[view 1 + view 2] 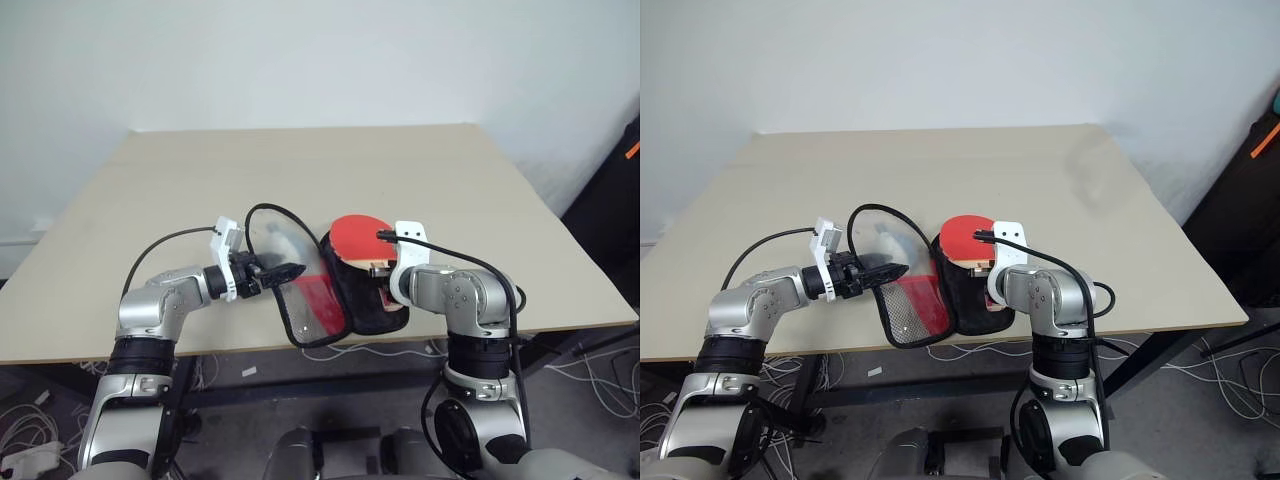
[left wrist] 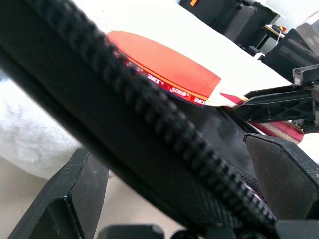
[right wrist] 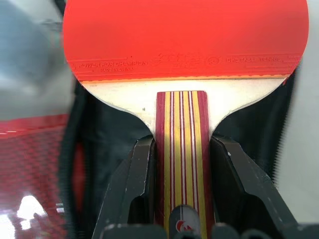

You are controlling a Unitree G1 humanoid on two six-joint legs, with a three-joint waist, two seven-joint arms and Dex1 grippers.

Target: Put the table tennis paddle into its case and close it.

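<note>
Against a pale wall, near the table (image 1: 120, 300)'s front edge, the right gripper (image 3: 180, 164) clamps the table tennis paddle (image 1: 360, 240)'s handle, head pointing toward the far edge over the case (image 1: 365, 300). The left gripper (image 1: 285, 271), fingers spread, straddles the clear flap's rim, apparently keeping it open.

case zip rim (image 2: 149, 129) between my left hand's (image 2: 174, 199) spread fingers | paddle (image 2: 164, 67) beyond | right hand (image 2: 279, 104) grips handle
</note>
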